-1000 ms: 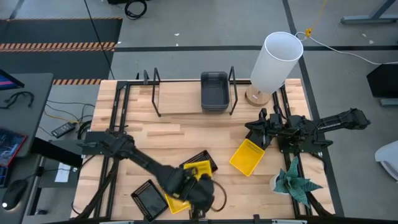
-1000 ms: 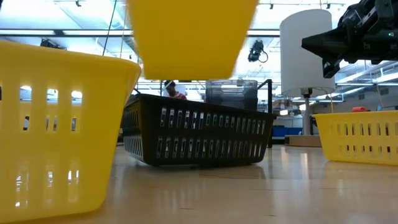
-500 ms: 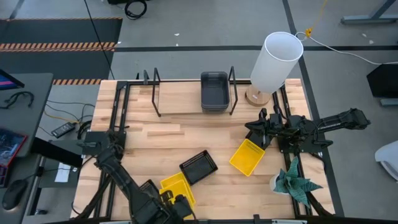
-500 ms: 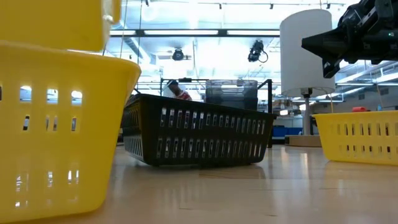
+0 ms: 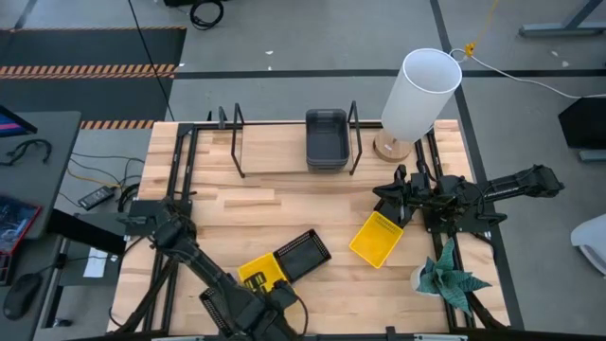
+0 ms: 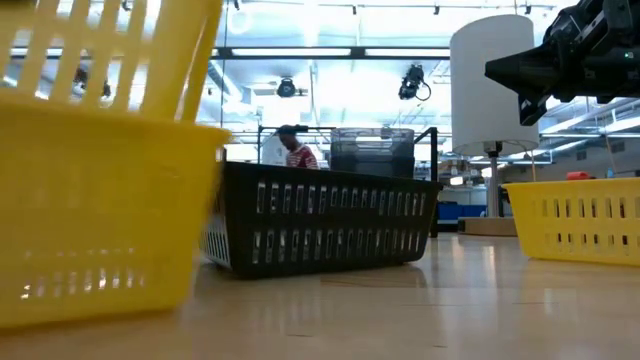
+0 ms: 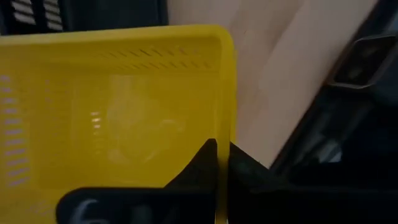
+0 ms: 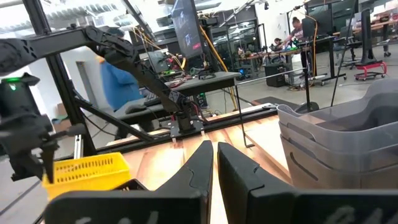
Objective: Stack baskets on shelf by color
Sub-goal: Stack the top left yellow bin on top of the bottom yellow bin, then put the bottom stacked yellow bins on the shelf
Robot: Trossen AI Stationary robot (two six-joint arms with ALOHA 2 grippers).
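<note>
**Left gripper** (image 7: 221, 149): pressed together on the rim wall of a bright yellow slotted plastic basket (image 7: 112, 106). It is low over the table, close to the edge opposite the shelf, towards the left corner.

**Change:** a second ago this gripper held the yellow basket further in from that edge, beside the black mesh plastic basket (image 5: 303, 254). It has since swung out to the edge and come part of the way back. In the low view the held basket now shows tilted, slots slanting. It sits above and seemingly inside the mouth of a second yellow basket (image 6: 100, 220) that rests on the table. Whether the two touch cannot be told.

**Reading:** a nesting of yellow into yellow appears to be under way, so the colour pair is being formed on the table, not yet on the shelf.

**Right gripper** (image 5: 386, 197): fingers almost together, nothing between them. It waits above the table near the right edge, unmoved through the last second.

**Third yellow basket** (image 5: 379, 237): on the table just beside the right gripper, in the same place as before.

**Further black mesh basket** (image 5: 218, 305): at the edge opposite the shelf, partly under the left arm.

**Light-wood shelf with black wire uprights** (image 5: 275, 156): along the far edge. It carries only the stacked dark grey plastic baskets (image 5: 326, 139) at its right end.

**Outstanding:** yellow and black sets are both still off the shelf.
</note>
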